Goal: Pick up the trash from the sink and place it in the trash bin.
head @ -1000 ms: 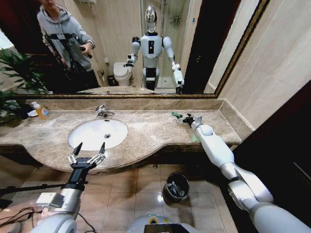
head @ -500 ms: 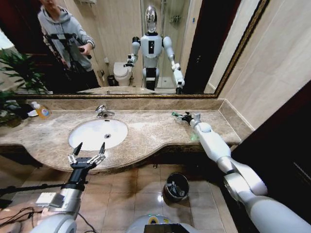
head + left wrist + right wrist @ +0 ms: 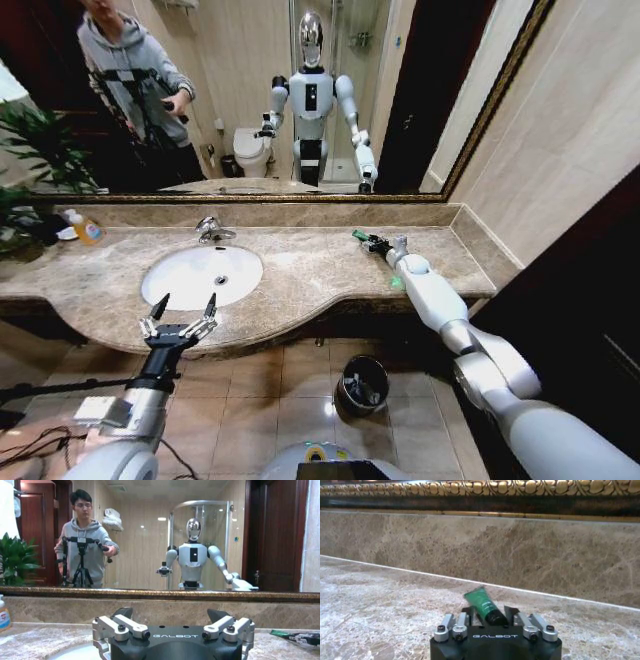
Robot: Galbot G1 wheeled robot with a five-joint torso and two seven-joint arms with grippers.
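A small dark-green tube [image 3: 482, 603] lies low over the marble counter at the right, near the back wall. My right gripper [image 3: 491, 612] is closing around its capped end, fingers drawing in on both sides. The head view shows the same tube [image 3: 357, 236] and right gripper [image 3: 376, 242]. The white oval sink [image 3: 203, 275] shows nothing inside but its drain. My left gripper [image 3: 183, 308] hangs open at the counter's front edge, just before the sink. The trash bin [image 3: 363, 384] stands on the tiled floor below the counter.
A chrome tap [image 3: 210, 229] stands behind the sink. An orange-yellow bottle [image 3: 87, 230] sits at the far left of the counter beside a plant. A wall mirror runs along the back. A dark door panel stands to the right.
My right gripper has slid a little to the left along the counter, and the green tube has shifted slightly left with it. The left arm has stayed still.
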